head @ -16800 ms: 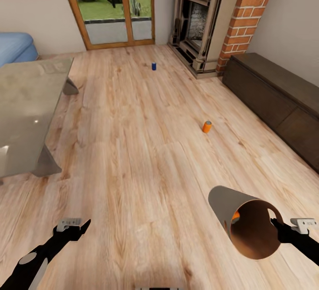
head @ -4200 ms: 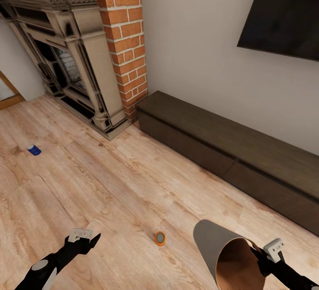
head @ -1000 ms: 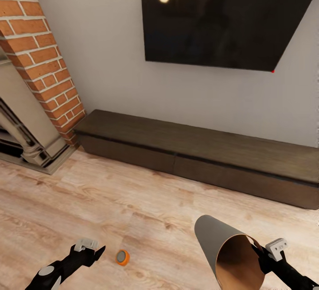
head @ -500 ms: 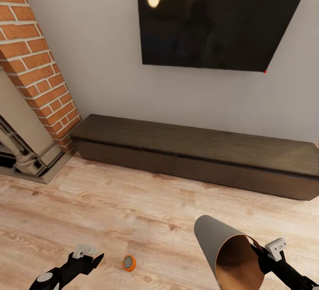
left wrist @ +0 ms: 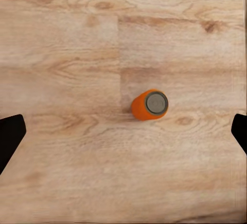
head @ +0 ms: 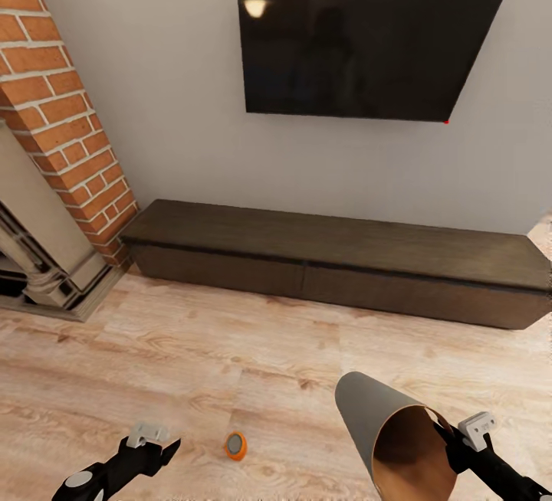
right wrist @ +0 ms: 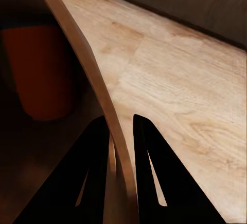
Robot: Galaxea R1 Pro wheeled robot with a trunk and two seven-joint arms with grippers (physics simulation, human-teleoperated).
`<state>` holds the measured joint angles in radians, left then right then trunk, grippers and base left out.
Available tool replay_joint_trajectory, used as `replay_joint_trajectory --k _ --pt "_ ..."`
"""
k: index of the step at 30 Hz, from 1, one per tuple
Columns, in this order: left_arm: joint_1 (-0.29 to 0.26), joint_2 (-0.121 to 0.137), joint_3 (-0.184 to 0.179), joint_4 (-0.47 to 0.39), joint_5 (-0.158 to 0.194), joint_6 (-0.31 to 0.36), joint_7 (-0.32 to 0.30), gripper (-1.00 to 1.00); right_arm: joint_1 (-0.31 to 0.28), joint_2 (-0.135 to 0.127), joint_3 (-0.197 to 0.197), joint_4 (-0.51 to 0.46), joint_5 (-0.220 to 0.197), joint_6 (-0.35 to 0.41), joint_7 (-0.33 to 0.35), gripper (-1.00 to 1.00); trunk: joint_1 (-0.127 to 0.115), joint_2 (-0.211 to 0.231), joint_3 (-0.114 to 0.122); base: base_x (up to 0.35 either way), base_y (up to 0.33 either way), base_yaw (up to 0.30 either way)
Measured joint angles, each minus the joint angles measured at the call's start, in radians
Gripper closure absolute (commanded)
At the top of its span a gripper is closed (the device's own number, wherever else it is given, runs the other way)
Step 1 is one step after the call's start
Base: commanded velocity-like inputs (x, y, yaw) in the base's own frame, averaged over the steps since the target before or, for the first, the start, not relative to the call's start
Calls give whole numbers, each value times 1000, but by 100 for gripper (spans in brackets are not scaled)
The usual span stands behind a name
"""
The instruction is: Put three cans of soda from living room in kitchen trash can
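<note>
**Orange can on the floor under the left gripper, bin held by the right**

Left gripper [left wrist: 123, 131] has its jaws spread wide, one dark fingertip [left wrist: 10, 136] at each side of the wrist picture, only the floor and the orange can on it showing between them. The orange soda can [left wrist: 150, 105] stands upright on the light wood floor [left wrist: 62, 39] under that gripper, grey metal top facing the camera, not touching either finger. From the head camera the same can [head: 235, 445] sits just beside the left gripper [head: 157, 449], a bit toward the robot's right.

Right gripper [right wrist: 121, 131] has its jaws pinched on the rim of the trash can [right wrist: 77, 54], one finger inside and one outside the wall. In the head view the trash can [head: 368, 409] is tilted, open mouth facing the camera, grey outside, coppery-brown inside, with the right gripper [head: 452, 443] at its rim. The right wrist picture shows a dim orange can [right wrist: 43, 70] inside the bin.

Further out: a long dark low cabinet [head: 330, 256] runs along the wall, a black wall TV [head: 360, 26] hangs above it, and a brick fireplace [head: 61, 126] stands to the left of the cabinet.
</note>
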<state>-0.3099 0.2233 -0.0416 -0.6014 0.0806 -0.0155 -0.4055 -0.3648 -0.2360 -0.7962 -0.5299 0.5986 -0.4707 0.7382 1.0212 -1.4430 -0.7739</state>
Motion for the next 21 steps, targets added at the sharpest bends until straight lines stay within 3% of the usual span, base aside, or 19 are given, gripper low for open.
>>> replay_joint_trajectory --k 5,10,13,17,21 --pt "0 0 -34 0 1 0 4 -100 0 -1 0 0 0 0 2 100 0 0 6 -235 239 -176" --pt "-1 -1 -42 -2 1 2 5 -100 0 -3 1 0 0 0 1 100 0 0 13 -239 235 -175" --pt "-10 -5 -43 -8 1 46 5 -100 0 -5 2 -1 -1 1 0 100 0 0 16 -234 223 -138" --pt "-53 -38 -44 -20 5 165 8 -100 0 -6 2 -2 2 25 -1 100 0 0 18 -158 194 -84" --pt "-138 -102 -43 -21 4 226 59 -100 -1 -8 2 -8 1 82 -2 100 0 0 19 -30 87 -24"
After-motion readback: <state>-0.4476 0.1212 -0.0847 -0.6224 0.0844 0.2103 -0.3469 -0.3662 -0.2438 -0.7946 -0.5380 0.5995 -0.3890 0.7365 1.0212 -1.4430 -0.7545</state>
